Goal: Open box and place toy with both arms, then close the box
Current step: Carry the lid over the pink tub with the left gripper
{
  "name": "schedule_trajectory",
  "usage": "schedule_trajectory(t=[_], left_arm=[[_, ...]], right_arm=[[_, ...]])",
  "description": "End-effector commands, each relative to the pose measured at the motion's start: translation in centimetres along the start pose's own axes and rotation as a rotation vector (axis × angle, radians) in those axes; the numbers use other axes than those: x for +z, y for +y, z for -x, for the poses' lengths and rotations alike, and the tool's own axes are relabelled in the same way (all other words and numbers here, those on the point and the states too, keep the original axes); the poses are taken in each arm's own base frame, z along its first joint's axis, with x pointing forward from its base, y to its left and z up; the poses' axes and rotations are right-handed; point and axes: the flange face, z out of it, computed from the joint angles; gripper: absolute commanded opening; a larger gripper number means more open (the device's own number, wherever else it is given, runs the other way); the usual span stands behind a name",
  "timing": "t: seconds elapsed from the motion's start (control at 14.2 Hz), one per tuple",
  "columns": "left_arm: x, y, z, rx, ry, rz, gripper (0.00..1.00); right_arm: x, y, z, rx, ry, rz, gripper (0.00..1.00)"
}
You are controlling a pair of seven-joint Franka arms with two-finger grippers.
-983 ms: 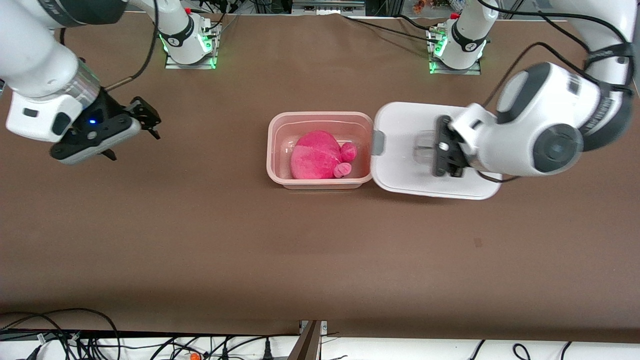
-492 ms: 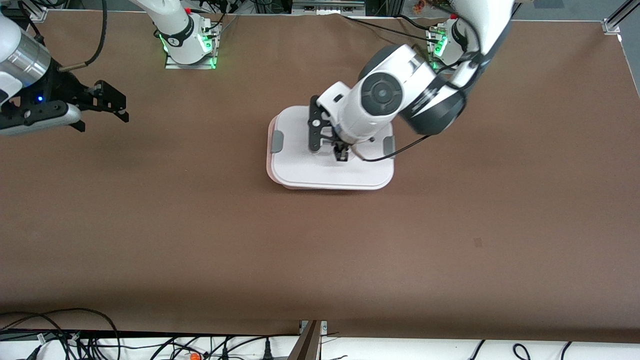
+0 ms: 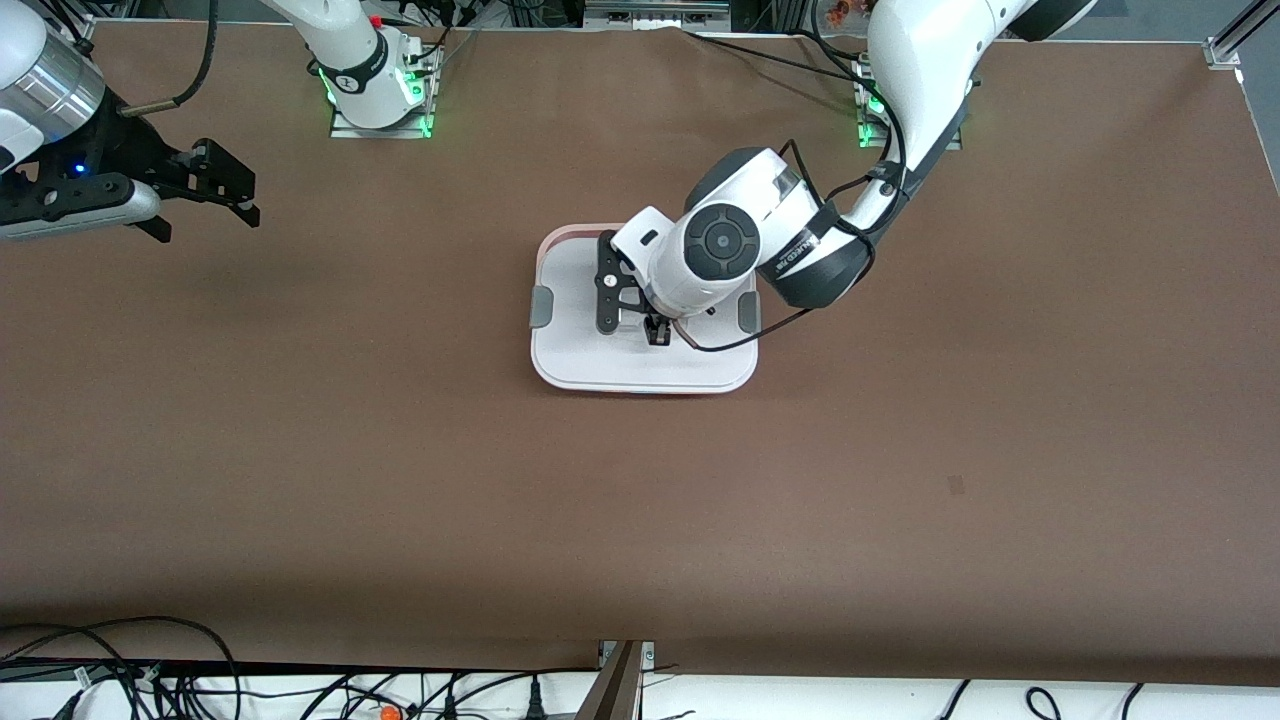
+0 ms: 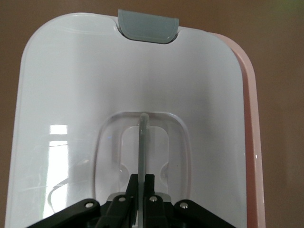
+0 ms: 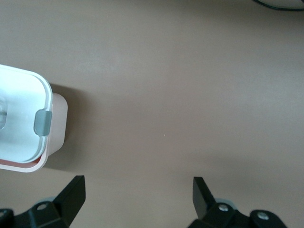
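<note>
The left gripper (image 3: 655, 325) is clamped tight on the handle (image 4: 142, 142) of the lid (image 3: 600, 365), holding it over the box (image 3: 560, 232) at mid-table, slightly off so a pink rim shows. The toy is hidden beneath. The right gripper (image 3: 225, 190) waits wide open and empty over bare table (image 3: 400, 480) toward its end, clear of the way.

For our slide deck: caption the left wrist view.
Left gripper shut on clear recessed handle of flat white lid, offset on pinkish translucent tub.
</note>
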Motion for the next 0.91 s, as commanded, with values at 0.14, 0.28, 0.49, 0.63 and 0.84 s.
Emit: schedule_trajectory(t=[0.14, 0.28, 0.49, 0.63, 0.84], left_arm=[[0.7, 1.1, 0.1, -0.014, -0.058, 0.015, 0.06], [-0.2, 1.5, 0.2, -0.007, -0.074, 0.009, 0.06], [-2.9, 2.0, 0.6, 0.010, -0.092, -0.013, 0.06], [-2.3, 2.3, 0.3, 0.015, -0.100, -0.006, 0.07], [-0.3, 2.1, 0.1, 0.026, -0.119, -0.007, 0.07]], right_arm=[[-0.9, 0.3, -0.7, 0.012, 0.020, 0.034, 1.00], [-2.0, 0.5, -0.8, 0.011, 0.043, 0.040, 1.00], [-3.0, 0.9, -0.7, 0.014, 0.059, 0.041, 1.00], [-3.2, 1.0, -0.7, 0.012, 0.063, 0.039, 1.00], [-2.7, 1.4, -0.2, 0.027, 0.010, 0.035, 1.00]])
